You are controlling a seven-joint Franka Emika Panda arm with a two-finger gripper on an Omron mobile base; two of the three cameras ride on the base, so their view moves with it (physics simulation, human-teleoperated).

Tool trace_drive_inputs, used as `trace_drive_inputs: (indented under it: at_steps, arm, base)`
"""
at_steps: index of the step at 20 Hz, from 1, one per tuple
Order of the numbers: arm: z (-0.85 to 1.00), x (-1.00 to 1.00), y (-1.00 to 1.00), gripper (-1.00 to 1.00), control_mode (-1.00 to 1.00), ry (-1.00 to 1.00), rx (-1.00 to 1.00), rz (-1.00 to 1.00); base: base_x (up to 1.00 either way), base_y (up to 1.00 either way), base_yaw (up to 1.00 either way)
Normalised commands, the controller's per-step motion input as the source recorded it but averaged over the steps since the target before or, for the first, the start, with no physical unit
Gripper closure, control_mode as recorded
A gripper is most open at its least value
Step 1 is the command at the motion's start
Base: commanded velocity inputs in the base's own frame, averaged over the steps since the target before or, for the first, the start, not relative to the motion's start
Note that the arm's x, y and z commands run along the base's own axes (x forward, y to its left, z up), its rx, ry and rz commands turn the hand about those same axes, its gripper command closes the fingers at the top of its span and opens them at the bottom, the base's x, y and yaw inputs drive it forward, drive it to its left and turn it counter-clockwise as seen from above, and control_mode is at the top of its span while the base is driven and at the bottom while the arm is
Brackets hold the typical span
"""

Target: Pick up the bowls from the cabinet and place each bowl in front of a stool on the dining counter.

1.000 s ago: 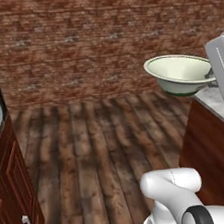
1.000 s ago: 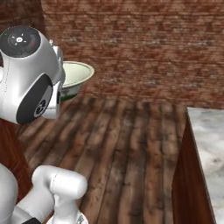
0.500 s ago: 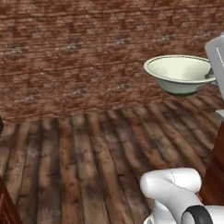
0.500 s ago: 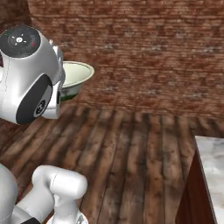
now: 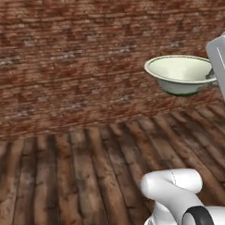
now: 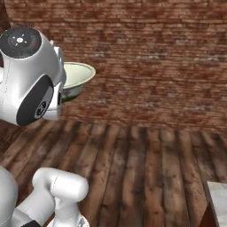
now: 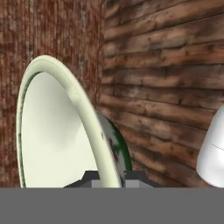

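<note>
In the hand view the pincer is clamped on the rim of the pale-green bowl, one dark tip on each side of the wall, the dark green foot showing behind. From the left base view the bowl hangs in mid-air above the wooden floor. The right base view adds a marble table corner; the brick wall stands beyond.

Red-brown brick wall spanning the far side, mottled with darker and paler bricks, dark weathered wooden plank floor running from the wall toward the near edge, corner of a marble countertop at the near right
</note>
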Motion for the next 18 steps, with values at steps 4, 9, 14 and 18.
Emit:
trace_drive_inputs:
  at_steps: [4, 9, 14, 18]
  arm:
    - [0.00, 0.00, 0.00, 1.00, 1.00, 0.00, 0.00, 0.00]
    - [0.00, 0.00, 0.00, 1.00, 1.00, 0.00, 0.00, 0.00]
    - [0.00, 0.00, 0.00, 1.00, 1.00, 0.00, 0.00, 0.00]
    - [0.00, 0.00, 0.00, 1.00, 1.00, 0.00, 0.00, 0.00]
  base:
    - [0.93, 0.17, -0.44]
    - [0.39, 0.27, -0.76]
    - [0.19, 0.35, -0.85]
    - [0.23, 0.41, -0.85]
